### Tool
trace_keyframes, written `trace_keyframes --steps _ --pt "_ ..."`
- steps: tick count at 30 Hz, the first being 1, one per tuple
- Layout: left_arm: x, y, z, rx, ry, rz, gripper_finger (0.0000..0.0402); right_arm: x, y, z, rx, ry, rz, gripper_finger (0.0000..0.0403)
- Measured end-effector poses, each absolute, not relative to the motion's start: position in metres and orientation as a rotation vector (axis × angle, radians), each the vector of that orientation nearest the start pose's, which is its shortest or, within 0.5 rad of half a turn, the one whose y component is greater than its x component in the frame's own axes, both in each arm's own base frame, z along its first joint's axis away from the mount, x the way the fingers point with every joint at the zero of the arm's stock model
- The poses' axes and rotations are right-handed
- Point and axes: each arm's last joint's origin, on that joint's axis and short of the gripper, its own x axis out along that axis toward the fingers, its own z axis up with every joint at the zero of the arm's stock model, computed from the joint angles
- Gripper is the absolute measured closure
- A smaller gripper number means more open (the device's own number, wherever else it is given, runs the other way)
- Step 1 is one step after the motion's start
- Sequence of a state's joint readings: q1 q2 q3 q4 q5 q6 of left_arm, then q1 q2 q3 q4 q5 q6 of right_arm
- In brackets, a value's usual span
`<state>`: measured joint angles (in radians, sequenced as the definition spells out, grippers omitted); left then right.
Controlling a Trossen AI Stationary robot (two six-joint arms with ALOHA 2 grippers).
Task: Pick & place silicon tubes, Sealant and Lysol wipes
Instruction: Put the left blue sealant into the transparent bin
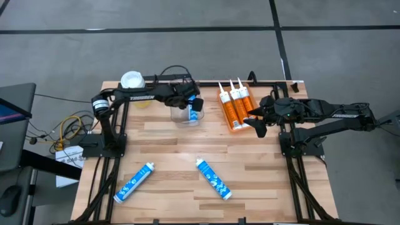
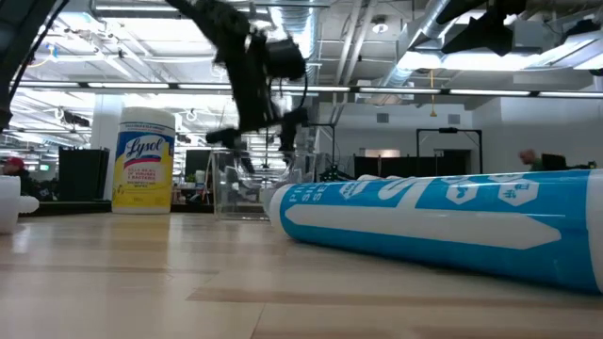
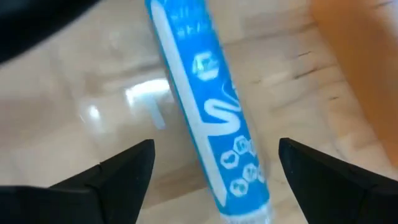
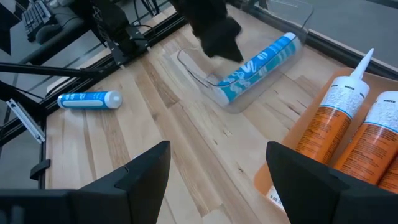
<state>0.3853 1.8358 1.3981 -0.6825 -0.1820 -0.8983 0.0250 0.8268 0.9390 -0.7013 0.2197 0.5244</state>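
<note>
Your blue-and-white silicone tube [image 4: 258, 65] lies inside the clear plastic bin [image 4: 186, 62] at the far middle of the wooden table [image 1: 250, 169]. The left gripper [image 1: 190, 100] hangs right above it, fingers spread wide and empty. In the left wrist view the tube [image 3: 211, 124] runs lengthwise between the two dark fingers [image 3: 118, 171], so its long axis points away from the wrist, not across the jaws. I judge this tube placed, and the coming move is a lift clear of the bin.

Count the blue tubes: three. One sits in the bin; two lie loose on the near half of the table, one near-left [image 1: 134, 182] and one near-centre [image 1: 213, 179], both slanted. The left arm looks nearer the near-left one; the near-centre one lies about midway between the arms.

Three orange sealant cartridges with white nozzles [image 1: 234, 103] lie side by side just right of the bin, nozzles pointing to the far edge. The right gripper [image 1: 257, 122] waits at their near end, fingers apart, holding nothing.

One Lysol wipes canister, white-lidded with a yellow label [image 2: 143, 160], stands upright at the far-left corner.
</note>
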Motion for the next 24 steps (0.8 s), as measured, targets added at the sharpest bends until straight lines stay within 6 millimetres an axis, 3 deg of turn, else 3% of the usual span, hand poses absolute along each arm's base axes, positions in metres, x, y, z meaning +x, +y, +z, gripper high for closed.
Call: trace_keyframes --steps 4,7,9,17,24 --pt "0.347 0.128 0.274 -0.747 0.853 0.98 0.0064 0.158 -0.002 0.332 0.436 0.518 -0.337 0.0147" --pt "0.34 0.095 0.303 -0.675 0.9 0.925 0.0064 0.158 -0.002 0.332 0.436 0.518 -0.337 0.0147" --pt "0.331 0.066 0.313 -0.645 0.969 0.875 0.0064 0.158 -0.002 0.332 0.436 0.518 -0.337 0.0147" --pt "0.283 -0.05 0.318 -0.556 1.302 0.905 0.0064 0.158 -0.002 0.332 0.436 0.519 -0.337 0.0147" --pt "0.255 -0.113 0.294 -0.586 1.388 0.924 0.0074 0.158 -0.002 0.332 0.436 0.519 -0.336 0.0147"
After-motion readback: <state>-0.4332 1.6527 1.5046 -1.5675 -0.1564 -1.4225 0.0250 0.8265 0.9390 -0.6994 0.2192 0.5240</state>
